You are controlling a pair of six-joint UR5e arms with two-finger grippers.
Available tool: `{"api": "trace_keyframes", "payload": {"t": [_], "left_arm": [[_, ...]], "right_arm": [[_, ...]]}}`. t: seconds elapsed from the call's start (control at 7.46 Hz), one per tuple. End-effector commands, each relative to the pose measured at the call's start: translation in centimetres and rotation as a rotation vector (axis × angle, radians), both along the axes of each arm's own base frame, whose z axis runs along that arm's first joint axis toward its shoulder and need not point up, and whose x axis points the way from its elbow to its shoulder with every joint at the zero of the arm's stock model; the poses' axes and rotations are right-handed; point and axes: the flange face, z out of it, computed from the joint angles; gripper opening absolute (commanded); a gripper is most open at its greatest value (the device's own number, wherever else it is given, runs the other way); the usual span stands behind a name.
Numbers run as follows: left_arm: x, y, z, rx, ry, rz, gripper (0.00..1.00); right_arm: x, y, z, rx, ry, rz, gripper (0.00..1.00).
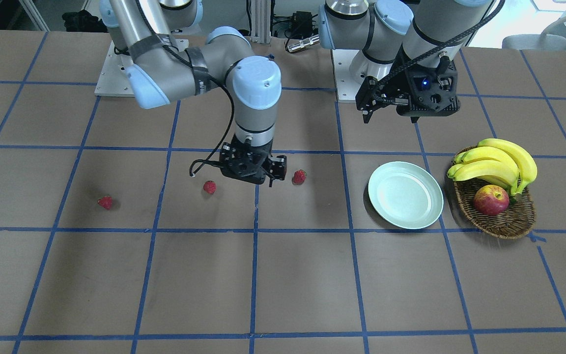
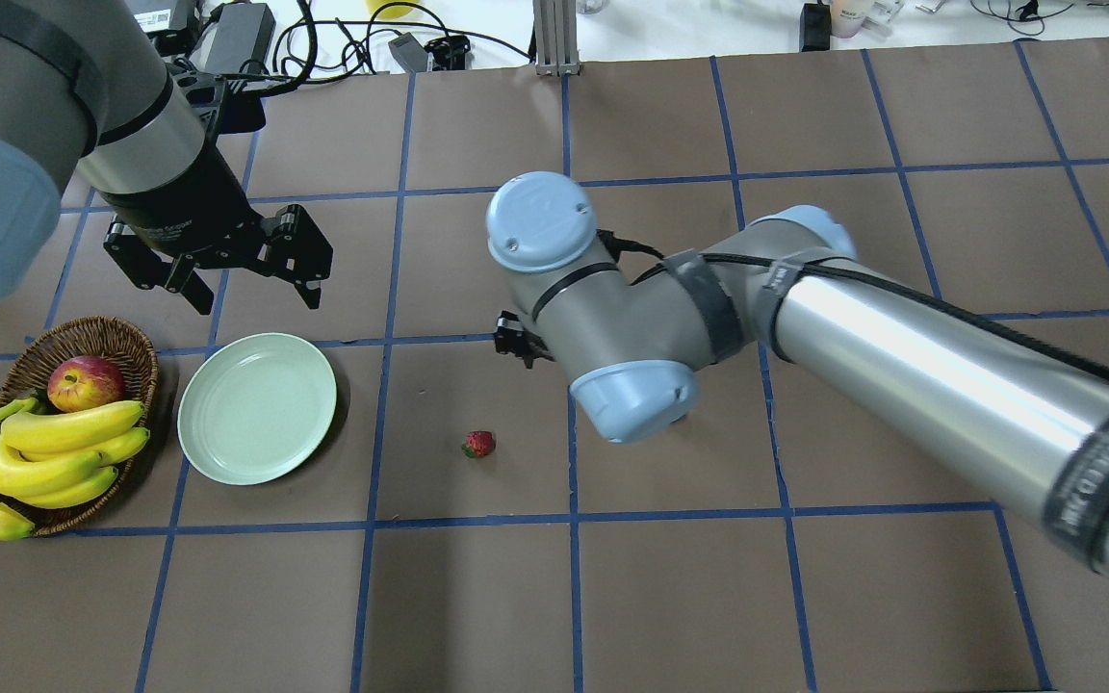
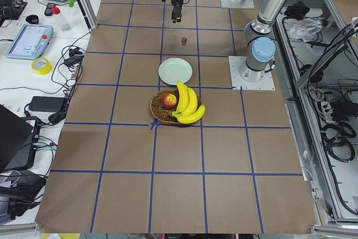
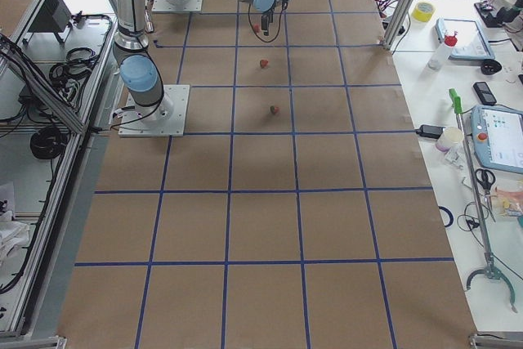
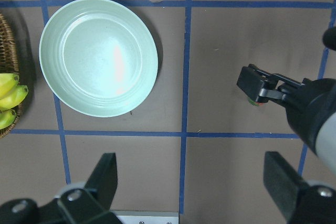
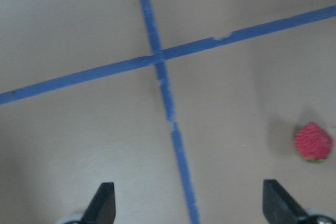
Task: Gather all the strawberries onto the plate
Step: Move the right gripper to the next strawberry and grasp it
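Round, shallow, pale mint-green plate (image 1: pixel 405 195) sits on the brown paper-covered table (image 1: pixel 283 285), which is marked with a blue tape grid (image 1: pixel 352 231). Just beside the plate is a brown wicker basket (image 1: pixel 509 223) carrying a yellow banana bunch (image 1: pixel 496 164) and a red-yellow apple (image 1: pixel 491 200).

Three small red strawberries with green caps lie on the table in a loose row, all apart from the plate, on the robot's right of it.
- Nearest strawberry (image 1: pixel 299 177): near the plate, with one tape line between them.
- Middle strawberry (image 1: pixel 209 187): further along the row.
- Far strawberry (image 1: pixel 105 202): well apart from the plate.

The overhead view shows only the nearest one; the right arm covers the other two.

Right gripper (image 6: pixel 187 198): low over the table, between the nearest and middle strawberries and touching neither. Its black fingers (image 6: pixel 102 205) are spread wide, with only the table and a tape crossing between them. One strawberry shows in its wrist view, out beyond one finger. I cannot tell which.

Left gripper (image 5: pixel 191 177): hangs above the table on the strawberry side of the plate. Jaws are wide and hold nothing. In its wrist view the plate lies ahead and off to one side of the gap.
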Motion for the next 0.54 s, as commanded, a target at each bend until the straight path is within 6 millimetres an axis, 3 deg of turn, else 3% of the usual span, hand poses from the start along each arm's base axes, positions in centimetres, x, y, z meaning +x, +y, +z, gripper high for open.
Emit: {"api": "trace_keyframes", "payload": {"t": [0.0,0.13,0.27,0.4], "left_arm": [[0.0,0.0,0.1,-0.003,0.0,-0.001,1.0],[-0.1,-0.1,0.0,-0.003,0.001,-0.001,1.0],[-0.1,0.1,0.1,-0.001,0.0,-0.003,1.0],[-0.1,0.1,0.2,-0.004,0.0,-0.003,1.0]], "right_arm": [[-7.9,2.6,-3.9,0.037,0.021,0.119,1.0],[-8.3,3.3,-5.1,-0.009,0.011,0.152,1.0],[-8.1,2.9,-5.3,-0.016,0.001,0.15,0.93],[-8.0,2.4,-5.2,-0.063,-0.008,0.172,0.92]]}}
